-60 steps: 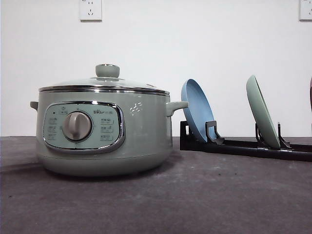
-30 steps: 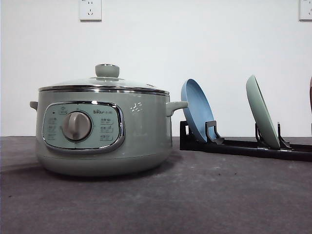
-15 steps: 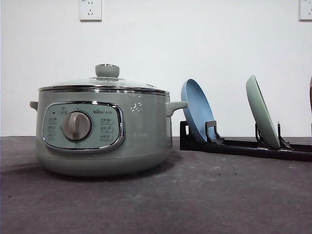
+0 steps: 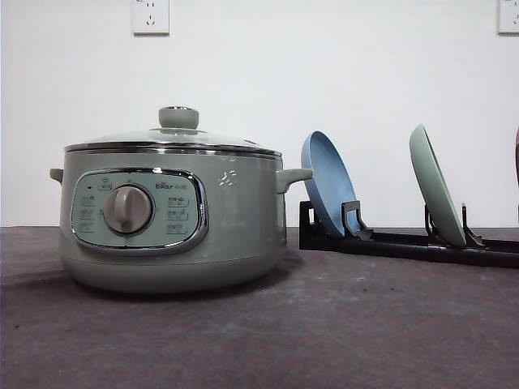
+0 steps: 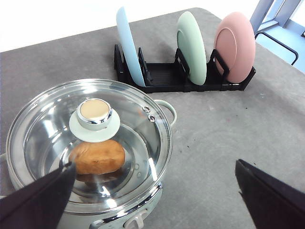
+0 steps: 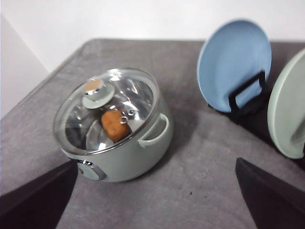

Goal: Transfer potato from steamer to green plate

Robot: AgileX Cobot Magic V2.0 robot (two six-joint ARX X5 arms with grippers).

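Observation:
The pale green steamer (image 4: 235, 227) stands on the grey table with its knobbed glass lid (image 5: 47, 124) on. Through the glass I see the orange-brown potato (image 5: 97, 156) (image 6: 113, 124) lying inside. The green plate (image 4: 436, 186) (image 5: 193, 45) (image 6: 288, 114) stands on edge in a black rack (image 4: 405, 241), to the right of the steamer. My left gripper (image 5: 152, 166) hangs open above the steamer, its dark fingers wide apart and holding nothing. My right gripper (image 6: 155, 164) is open too, high over the table between steamer and rack.
A blue plate (image 4: 326, 182) (image 6: 233, 62) stands in the rack's slot nearest the steamer, and a pink plate (image 5: 233, 45) in the far slot. A white wall rises behind the table. Bare grey tabletop (image 4: 324, 324) lies in front of the steamer and rack.

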